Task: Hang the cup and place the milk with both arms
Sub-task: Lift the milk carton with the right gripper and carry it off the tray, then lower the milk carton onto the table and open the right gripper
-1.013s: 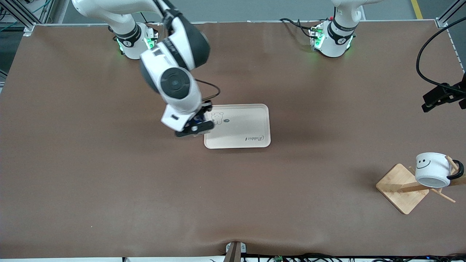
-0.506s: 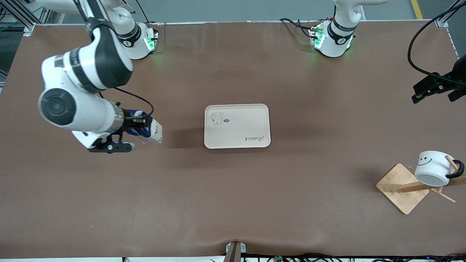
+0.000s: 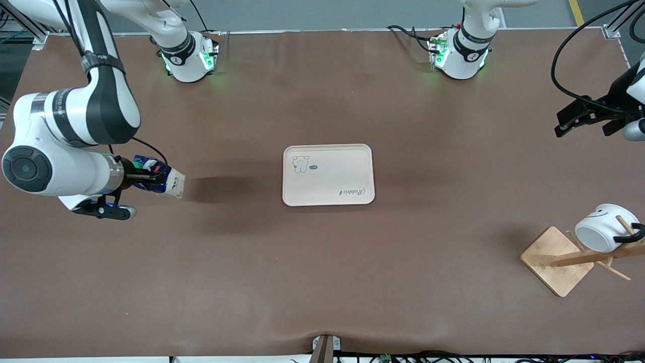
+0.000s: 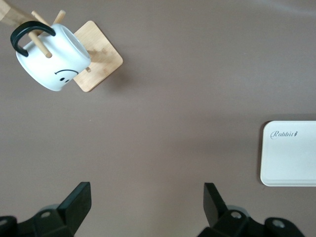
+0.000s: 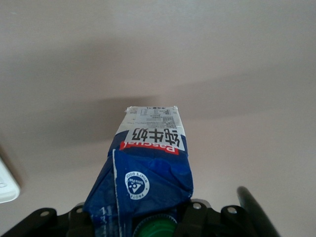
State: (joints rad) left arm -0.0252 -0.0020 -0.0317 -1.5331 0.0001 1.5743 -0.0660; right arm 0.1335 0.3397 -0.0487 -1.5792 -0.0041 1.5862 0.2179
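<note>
The milk point(image 3: 162, 180), a dark-blue carton with a pale lower part and a red label, is held upright in my right gripper point(image 3: 142, 176), above the table toward the right arm's end. In the right wrist view the right gripper point(image 5: 148, 217) is shut on the milk point(image 5: 150, 153) near its green cap point(image 5: 157, 229). The cup point(image 3: 599, 233), white with a black handle, hangs on a peg of the wooden rack point(image 3: 554, 259). My left gripper point(image 3: 574, 121) is open and empty over the table toward the left arm's end. In the left wrist view the left gripper point(image 4: 146, 197) is well apart from the cup point(image 4: 52, 59).
A pale tray point(image 3: 332, 171) with a bear drawing lies empty at the table's middle. It also shows in the left wrist view point(image 4: 291, 158) and as a corner in the right wrist view point(image 5: 7, 185). The rack's base point(image 4: 98, 54) stands near the table's edge at the left arm's end.
My right arm swung from the tray's edge toward its own end of the table, carrying the milk. My left gripper shifted slightly. The cup tipped on its peg.
</note>
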